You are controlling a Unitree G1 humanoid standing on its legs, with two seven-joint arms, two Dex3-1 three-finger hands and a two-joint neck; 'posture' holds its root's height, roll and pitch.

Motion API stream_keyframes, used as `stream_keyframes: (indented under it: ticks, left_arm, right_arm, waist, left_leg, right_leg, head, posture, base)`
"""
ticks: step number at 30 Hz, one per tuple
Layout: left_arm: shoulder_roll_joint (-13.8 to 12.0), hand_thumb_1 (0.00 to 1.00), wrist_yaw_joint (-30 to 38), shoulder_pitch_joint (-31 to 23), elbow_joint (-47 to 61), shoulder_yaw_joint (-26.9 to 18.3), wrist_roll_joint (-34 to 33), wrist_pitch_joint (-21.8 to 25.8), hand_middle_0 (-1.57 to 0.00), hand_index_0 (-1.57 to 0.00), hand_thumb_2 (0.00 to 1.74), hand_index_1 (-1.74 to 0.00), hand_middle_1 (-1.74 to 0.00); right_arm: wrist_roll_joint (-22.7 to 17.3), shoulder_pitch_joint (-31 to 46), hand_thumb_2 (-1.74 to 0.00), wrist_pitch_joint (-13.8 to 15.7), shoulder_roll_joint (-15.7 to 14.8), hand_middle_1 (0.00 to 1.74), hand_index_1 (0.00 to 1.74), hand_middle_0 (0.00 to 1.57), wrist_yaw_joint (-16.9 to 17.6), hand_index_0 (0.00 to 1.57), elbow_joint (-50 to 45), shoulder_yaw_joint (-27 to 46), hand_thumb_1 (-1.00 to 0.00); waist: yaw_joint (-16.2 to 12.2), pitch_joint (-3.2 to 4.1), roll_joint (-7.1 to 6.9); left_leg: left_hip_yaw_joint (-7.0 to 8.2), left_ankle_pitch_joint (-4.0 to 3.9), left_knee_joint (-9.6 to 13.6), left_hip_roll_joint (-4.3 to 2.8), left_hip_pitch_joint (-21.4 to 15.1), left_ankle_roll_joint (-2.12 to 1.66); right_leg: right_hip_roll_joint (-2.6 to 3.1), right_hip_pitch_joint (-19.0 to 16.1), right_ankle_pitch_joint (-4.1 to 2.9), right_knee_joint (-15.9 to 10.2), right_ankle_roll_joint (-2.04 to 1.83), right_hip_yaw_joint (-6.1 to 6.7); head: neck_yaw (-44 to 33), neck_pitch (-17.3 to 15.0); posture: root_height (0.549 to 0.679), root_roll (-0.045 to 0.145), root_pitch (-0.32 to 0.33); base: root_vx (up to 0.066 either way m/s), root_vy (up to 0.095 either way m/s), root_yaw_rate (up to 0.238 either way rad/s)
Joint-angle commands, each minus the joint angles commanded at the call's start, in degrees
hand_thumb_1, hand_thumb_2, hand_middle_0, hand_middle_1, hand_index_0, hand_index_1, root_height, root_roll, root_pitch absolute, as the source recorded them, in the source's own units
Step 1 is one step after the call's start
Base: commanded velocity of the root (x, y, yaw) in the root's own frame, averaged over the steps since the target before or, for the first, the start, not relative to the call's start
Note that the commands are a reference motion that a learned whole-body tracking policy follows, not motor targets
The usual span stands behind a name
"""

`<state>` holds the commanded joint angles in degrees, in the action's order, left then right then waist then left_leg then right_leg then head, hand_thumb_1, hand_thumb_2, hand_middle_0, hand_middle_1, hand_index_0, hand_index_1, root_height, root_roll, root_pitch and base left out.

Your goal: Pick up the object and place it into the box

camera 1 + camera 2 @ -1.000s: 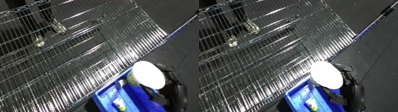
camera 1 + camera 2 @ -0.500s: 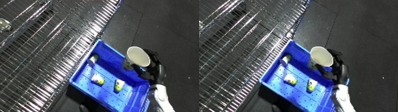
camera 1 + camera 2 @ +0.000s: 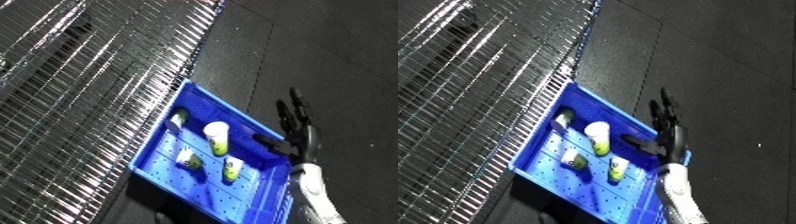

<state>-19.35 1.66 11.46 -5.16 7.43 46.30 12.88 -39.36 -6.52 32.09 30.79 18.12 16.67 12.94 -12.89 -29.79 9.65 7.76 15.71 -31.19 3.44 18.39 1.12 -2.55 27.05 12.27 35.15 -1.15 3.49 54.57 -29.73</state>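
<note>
Right hand (image 3: 298,131) is up at the right side of the frame, fingers straight and spread apart, pointing toward the top, thumb reaching out to the left over the bin's right rim, and nothing is held in it. Below it the white forearm (image 3: 315,194) runs down to the lower right corner. Just left of the thumb, and clear of it, sits the white cup (image 3: 217,137), lying inside the blue bin (image 3: 206,195) at about its middle, its pale rounded end toward the top and a greenish band lower down. Around it in the bin are three more small items: a green-and-white cup (image 3: 177,119) up and to the left near the far wall, another green-and-white cup (image 3: 188,160) down and to the left, and a third one (image 3: 233,169) just below the white cup. The bin itself sits tilted in the frame, lower centre, its left wall right beside the edge of the wire rack (image 3: 80,100) that fills the whole left half and upper left. Dark floor (image 3: 338,55) takes up the upper right. The left hand shows in neither view.
</note>
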Motion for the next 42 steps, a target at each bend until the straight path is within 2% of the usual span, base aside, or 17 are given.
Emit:
stream_keyframes:
  ticks: [5,10,13,18,22,26,30,34,37,42]
  left_arm:
    - [0.07,1.00,0.01,-0.04,0.18,-0.25,0.06,-0.13,-1.57,-1.57,1.74,-1.74,-1.74]
    - [0.16,1.00,-0.18,-0.37,0.29,-0.14,0.29,-0.17,-1.57,-1.57,1.74,-1.74,-1.74]
    - [0.20,1.00,-0.09,-0.67,0.68,-0.11,0.24,-0.35,-1.57,-1.57,1.74,-1.74,-1.74]
    - [0.28,1.00,0.49,-0.94,1.24,-0.23,-0.24,-0.47,-1.57,-1.57,1.74,-1.74,-1.74]
    - [0.34,1.00,1.15,-0.77,1.16,-0.42,-0.43,-0.40,-1.57,-1.57,1.74,-1.74,-1.74]
    - [0.19,1.00,0.98,-0.74,1.11,-1.10,-0.31,-0.71,-1.57,-1.57,1.74,-1.74,-1.74]
    - [-0.03,1.00,0.07,-0.58,1.34,-1.81,-0.09,-1.71,-1.57,-1.57,1.74,-1.74,-1.74]
    - [-0.64,1.00,-0.70,-0.14,1.82,-2.27,0.06,-2.70,-1.57,-1.57,1.74,-1.74,-1.74]
    - [-1.22,1.00,-0.87,0.59,1.87,-2.34,-0.07,-3.26,-1.57,-1.57,1.74,-1.74,-1.74]
    - [-1.88,1.00,-1.01,2.04,1.15,-1.98,-0.57,-3.91,-1.57,-1.57,1.74,-1.74,-1.74]
  right_arm:
    - [0.15,0.28,0.00,-0.65,-0.54,0.00,0.00,0.00,-0.64,0.00,-1.05,-0.23,0.00]
    - [0.87,0.82,0.00,-1.28,-1.17,0.00,0.00,0.00,-4.49,0.00,-3.30,-1.28,0.00]
    - [2.64,0.95,0.00,-1.77,-1.64,0.00,0.00,0.00,-6.46,0.00,-6.65,-2.31,0.00]
    - [6.63,0.41,0.00,-2.99,-2.84,0.00,0.00,0.00,-7.31,0.00,-14.50,-4.63,0.00]
    - [9.37,-1.03,0.00,-4.45,-3.50,0.00,0.00,0.00,-8.45,0.00,-20.05,-6.14,0.00]
    - [10.95,-3.37,0.00,-7.27,-3.37,0.00,0.00,0.00,-11.14,0.00,-23.70,-7.29,0.00]
    - [12.28,-6.29,0.00,-11.58,-2.79,0.00,0.00,0.00,-14.29,0.00,-26.15,-9.14,0.00]
    - [12.96,-9.19,0.00,-16.23,-2.71,0.00,0.00,0.00,-17.15,0.00,-27.53,-11.98,0.00]
    - [13.22,-11.40,0.00,-19.08,-3.03,0.00,0.00,0.00,-18.61,0.00,-27.35,-14.62,0.00]
    - [13.03,-14.24,0.00,-21.39,-4.01,0.00,0.00,0.00,-19.67,0.00,-26.23,-18.30,0.00]
  waist:
    - [0.15,0.05,-0.21]
    - [0.61,0.08,-0.69]
    - [1.09,0.27,-1.22]
    - [2.22,0.75,-2.32]
    - [3.27,1.16,-3.29]
    - [4.53,1.52,-4.16]
    - [6.14,1.89,-5.06]
    - [8.16,2.33,-6.33]
    - [9.79,2.57,-7.49]
    - [12.25,2.68,-8.89]
  left_leg:
    - [-0.14,-0.17,0.02,-0.13,0.08,-0.04]
    - [-0.58,-0.17,-0.42,-0.19,0.22,-0.10]
    - [-1.09,-0.27,-0.36,-0.10,0.16,-0.09]
    - [-2.03,-0.76,0.26,-0.02,0.24,-0.06]
    - [-2.65,-1.00,0.29,-0.17,0.46,-0.20]
    - [-3.28,-1.12,0.00,-0.44,0.42,-0.40]
    - [-4.07,-1.43,-0.51,-0.69,0.47,-0.60]
    - [-5.16,-1.64,-1.22,-0.67,0.99,-0.60]
    - [-6.10,-1.78,-1.55,-0.58,1.48,-0.50]
    - [-7.72,-2.52,-1.51,-0.42,2.01,-0.27]
  right_leg:
    - [0.01,0.04,0.10,0.24,0.13,-0.14]
    - [-0.05,-0.26,0.47,0.76,0.41,-0.45]
    - [-0.05,-0.62,0.70,0.78,0.54,-0.67]
    - [0.06,-1.04,0.88,0.44,0.57,-1.18]
    - [-0.07,-1.45,0.94,0.15,0.58,-1.79]
    - [-0.40,-2.15,1.29,0.45,0.74,-2.54]
    - [-0.83,-2.90,1.69,0.99,0.96,-3.40]
    - [-1.10,-3.61,1.87,1.44,1.13,-4.41]
    - [-1.19,-4.06,1.83,1.67,1.10,-5.30]
    - [-1.31,-4.63,1.69,1.90,0.81,-6.72]
  head:
    - [-1.46,-0.55]
    - [-5.40,-1.32]
    - [-8.83,-1.69]
    - [-15.31,-2.04]
    - [-19.68,-2.52]
    - [-23.39,-3.43]
    - [-27.91,-4.33]
    - [-32.75,-4.83]
    - [-36.50,-4.84]
    - [-42.77,-4.47]
  posture:
    - [0.656,0.104,0.083]
    - [0.655,0.105,0.075]
    - [0.655,0.105,0.070]
    - [0.655,0.102,0.067]
    - [0.655,0.100,0.064]
    - [0.655,0.097,0.055]
    - [0.655,0.094,0.044]
    - [0.655,0.087,0.035]
    - [0.655,0.080,0.030]
    - [0.654,0.067,0.024]
  base:
    - [0.001,-0.001,0.038]
    - [0.016,-0.005,0.063]
    - [0.011,-0.018,0.111]
    - [-0.001,-0.033,0.117]
    - [-0.005,-0.035,0.104]
    - [0.009,-0.029,0.106]
    - [0.018,-0.038,0.129]
    - [0.009,-0.067,0.129]
    - [0.002,-0.089,0.140]
    - [0.002,-0.081,0.183]
